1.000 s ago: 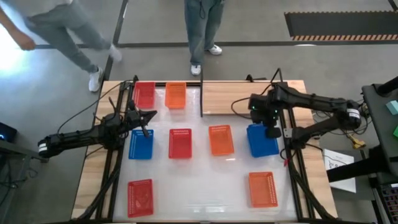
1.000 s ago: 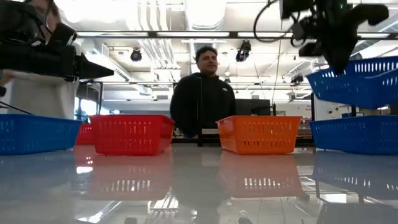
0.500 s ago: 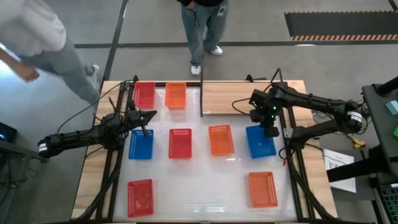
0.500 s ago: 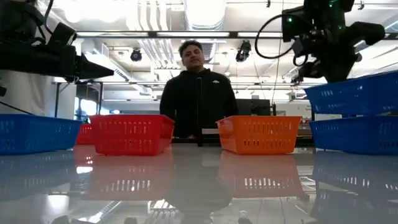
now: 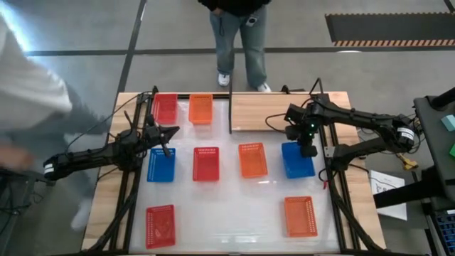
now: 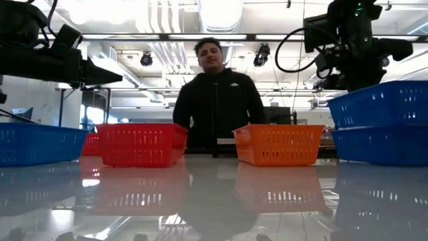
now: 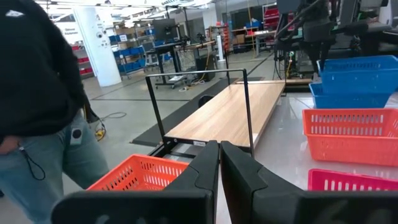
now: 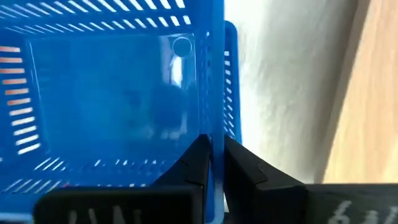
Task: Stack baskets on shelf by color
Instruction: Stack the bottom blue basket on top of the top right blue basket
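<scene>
White tabletop (image 5: 234,213): right claw (image 8: 212,163) clamped on nested blue basket (image 8: 118,93).

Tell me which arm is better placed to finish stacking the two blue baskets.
The right. Its hand already grips the rim of the upper blue basket, directly over the lower blue basket. The left hand is shut and holds nothing.

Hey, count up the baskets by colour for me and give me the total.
Red baskets: 3
Orange baskets: 3
Blue baskets: 3, two nested at the right, the upper one's wall pinched by the right gripper; the left gripper waits near the left one
Total: 9
</scene>
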`<act>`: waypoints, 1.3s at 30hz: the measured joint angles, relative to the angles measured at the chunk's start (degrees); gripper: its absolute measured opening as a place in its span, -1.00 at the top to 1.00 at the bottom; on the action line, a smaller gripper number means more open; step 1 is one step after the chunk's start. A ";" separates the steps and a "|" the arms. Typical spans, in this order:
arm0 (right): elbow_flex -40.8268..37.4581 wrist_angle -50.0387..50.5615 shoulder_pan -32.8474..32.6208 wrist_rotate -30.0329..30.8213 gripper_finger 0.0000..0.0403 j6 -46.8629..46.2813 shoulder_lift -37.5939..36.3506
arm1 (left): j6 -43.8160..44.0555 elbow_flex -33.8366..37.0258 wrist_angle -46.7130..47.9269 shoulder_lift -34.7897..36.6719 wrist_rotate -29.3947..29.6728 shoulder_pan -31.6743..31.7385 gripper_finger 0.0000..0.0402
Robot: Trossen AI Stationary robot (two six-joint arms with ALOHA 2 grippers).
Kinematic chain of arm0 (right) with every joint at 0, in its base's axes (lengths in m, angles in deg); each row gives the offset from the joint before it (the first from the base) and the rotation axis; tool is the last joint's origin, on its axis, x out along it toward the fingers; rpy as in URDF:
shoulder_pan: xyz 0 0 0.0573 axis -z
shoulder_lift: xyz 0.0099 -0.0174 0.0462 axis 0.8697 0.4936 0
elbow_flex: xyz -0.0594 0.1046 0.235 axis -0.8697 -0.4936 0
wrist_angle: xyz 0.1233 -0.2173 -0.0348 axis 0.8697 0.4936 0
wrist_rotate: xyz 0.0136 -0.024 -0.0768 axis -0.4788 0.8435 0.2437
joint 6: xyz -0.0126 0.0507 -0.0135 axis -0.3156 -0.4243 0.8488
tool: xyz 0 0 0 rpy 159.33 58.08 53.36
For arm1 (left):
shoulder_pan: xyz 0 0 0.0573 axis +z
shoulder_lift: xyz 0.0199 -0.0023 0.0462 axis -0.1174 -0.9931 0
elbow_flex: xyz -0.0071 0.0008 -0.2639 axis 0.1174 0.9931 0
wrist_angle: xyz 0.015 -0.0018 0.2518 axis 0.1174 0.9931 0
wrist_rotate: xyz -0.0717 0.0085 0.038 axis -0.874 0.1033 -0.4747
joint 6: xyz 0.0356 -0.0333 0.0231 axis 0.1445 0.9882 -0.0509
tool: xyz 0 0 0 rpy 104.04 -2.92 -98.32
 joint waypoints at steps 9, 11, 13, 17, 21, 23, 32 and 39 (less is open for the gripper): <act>-0.12 0.21 2.28 1.88 0.89 3.92 -0.02 | 0.00 0.00 0.02 0.00 -0.01 -0.01 1.00; -0.76 0.22 2.28 1.87 0.89 4.00 -0.02 | -0.01 0.00 0.00 0.00 -0.01 -0.01 1.00; -1.16 0.85 2.28 1.88 0.89 3.96 -0.02 | 0.00 0.00 0.00 0.00 -0.01 -0.01 1.00; -1.18 2.72 2.28 1.90 0.89 3.78 -0.05 | 0.00 0.01 0.02 0.00 0.01 0.00 1.00; -1.17 3.83 2.28 1.90 0.89 3.35 -0.11 | 0.00 0.00 0.00 0.00 0.00 0.00 1.00; -0.74 4.52 2.28 1.98 0.89 3.32 -0.04 | -0.01 0.00 0.01 0.00 -0.01 -0.01 1.00; -0.02 4.52 2.30 1.43 0.95 3.35 1.12 | -0.02 0.00 0.00 0.02 0.01 0.00 1.00; -0.51 4.00 2.27 1.44 0.80 -0.27 4.48 | -0.01 0.00 0.02 0.00 -0.01 -0.02 1.00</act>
